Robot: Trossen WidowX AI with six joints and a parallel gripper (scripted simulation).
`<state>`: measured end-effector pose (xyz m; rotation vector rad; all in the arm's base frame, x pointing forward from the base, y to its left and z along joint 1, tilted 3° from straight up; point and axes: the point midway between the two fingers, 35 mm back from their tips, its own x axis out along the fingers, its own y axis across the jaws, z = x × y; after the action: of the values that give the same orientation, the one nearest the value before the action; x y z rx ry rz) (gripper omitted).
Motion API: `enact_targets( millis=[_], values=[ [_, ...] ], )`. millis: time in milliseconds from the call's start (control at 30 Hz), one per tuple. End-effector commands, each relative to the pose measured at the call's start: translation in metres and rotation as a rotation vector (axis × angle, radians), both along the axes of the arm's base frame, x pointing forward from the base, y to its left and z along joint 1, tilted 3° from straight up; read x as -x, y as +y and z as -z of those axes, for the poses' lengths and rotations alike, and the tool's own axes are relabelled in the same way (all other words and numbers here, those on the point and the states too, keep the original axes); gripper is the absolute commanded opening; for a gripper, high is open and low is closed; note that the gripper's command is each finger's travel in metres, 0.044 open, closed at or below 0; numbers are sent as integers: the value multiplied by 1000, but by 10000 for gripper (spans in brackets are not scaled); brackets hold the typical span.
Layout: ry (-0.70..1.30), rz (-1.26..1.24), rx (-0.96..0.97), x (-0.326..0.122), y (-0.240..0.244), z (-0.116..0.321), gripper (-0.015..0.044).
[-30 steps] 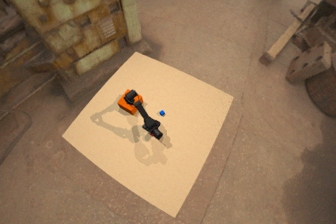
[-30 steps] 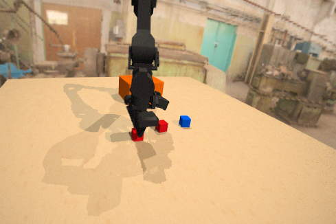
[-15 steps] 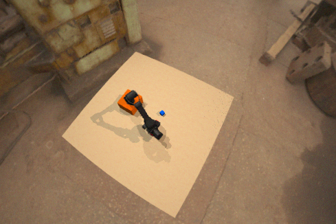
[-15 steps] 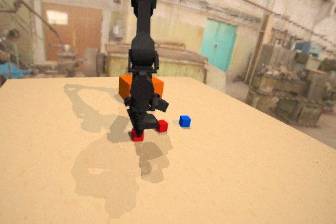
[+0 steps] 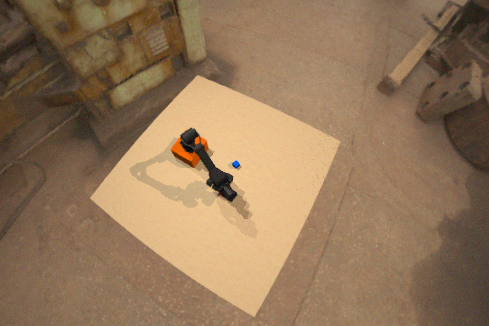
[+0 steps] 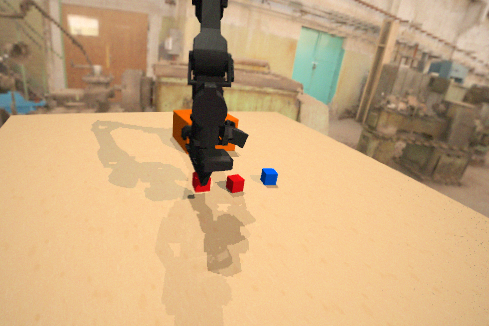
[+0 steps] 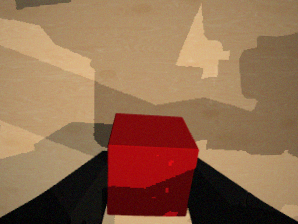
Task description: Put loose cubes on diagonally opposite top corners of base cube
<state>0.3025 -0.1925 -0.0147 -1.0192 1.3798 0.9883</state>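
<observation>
One red cube (image 5: 221,194) (image 6: 201,186) (image 7: 151,170) is between the fingers of my gripper (image 6: 203,181) (image 7: 148,161), which is shut on it. The cube hangs a little above the table, with its shadow apart from it, and looks about level. The other red cube (image 6: 235,183) rests on the table between the held cube and the blue cube; the arm hides it in the top view. The blue cube (image 5: 236,164) (image 6: 269,176), seemingly the base, stands on the table at the right with nothing on top. Neither resting cube shows in the wrist view.
An orange block (image 5: 185,153) (image 6: 181,131) stands at the arm's base, behind the cubes in the exterior view. The pale table top (image 5: 264,250) (image 6: 359,250) carries the arm's shadows. The resting red cube stands close to the blue cube, with a gap between.
</observation>
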Motion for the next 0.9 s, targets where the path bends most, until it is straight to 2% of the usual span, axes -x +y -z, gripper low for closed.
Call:
enact_targets(
  millis=[0,567,867],
  values=[
    [-7,2,10,-3,-2,-15,105],
    [-7,2,9,-1,3,-69,105],
    [-11,60,9,-5,17,-68,105]
  ],
)
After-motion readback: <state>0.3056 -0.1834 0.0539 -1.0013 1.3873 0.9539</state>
